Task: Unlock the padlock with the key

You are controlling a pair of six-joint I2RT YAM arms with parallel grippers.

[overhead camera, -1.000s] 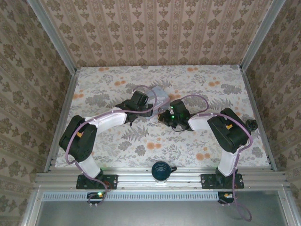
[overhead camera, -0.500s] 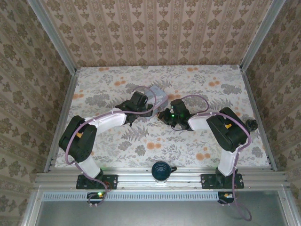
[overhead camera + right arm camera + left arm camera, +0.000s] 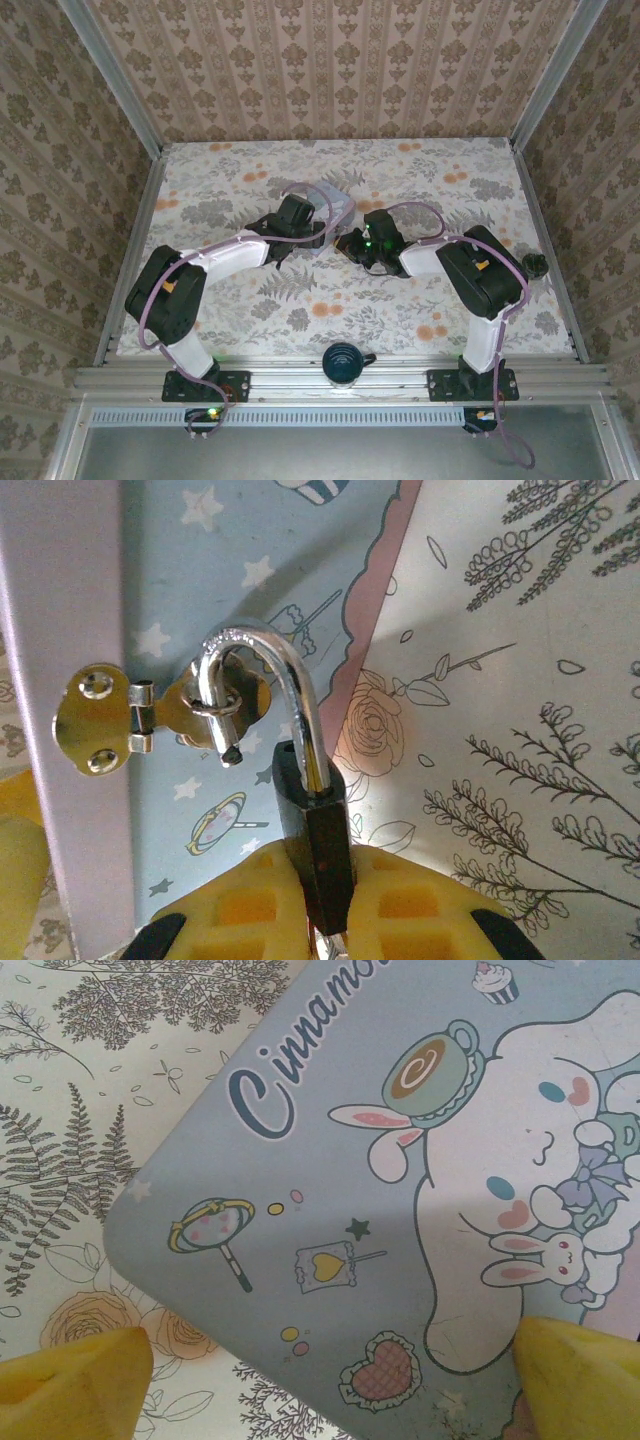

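The padlock [image 3: 312, 830] sits at the edge of the pale blue tin [image 3: 330, 1160], which lies on the floral table [image 3: 300, 300]. The left gripper [image 3: 330, 1380] is spread wide over a corner of the tin's lid. The right gripper [image 3: 315, 910] pinches the padlock's dark body between its yellow fingers. The shackle [image 3: 290, 695], its free end out of the body, hooks through the ring of the brass hasp [image 3: 100, 715].
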